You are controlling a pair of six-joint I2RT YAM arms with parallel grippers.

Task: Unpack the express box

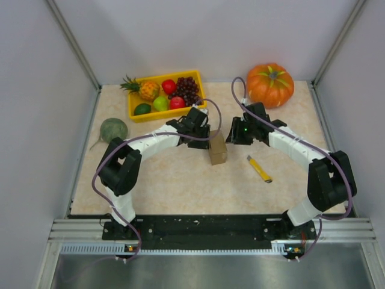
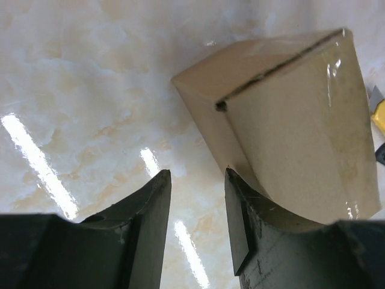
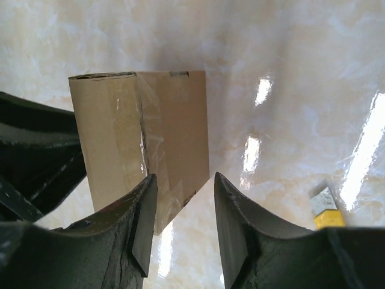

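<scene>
Brown express box point(image 2: 289, 120) beside left hand point(image 2: 197, 180)

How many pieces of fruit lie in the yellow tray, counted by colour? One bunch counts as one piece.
Red fruit: 2
Green fruit: 2
Purple grapes: 1
Yellow pineapple: 1
Total: 6

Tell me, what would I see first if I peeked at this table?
The big orange pumpkin in the far right corner jumps out, then the yellow tray of bright fruit at the back, left of centre. In the middle, the left gripper and right gripper hover open beside the little brown express box.
</scene>
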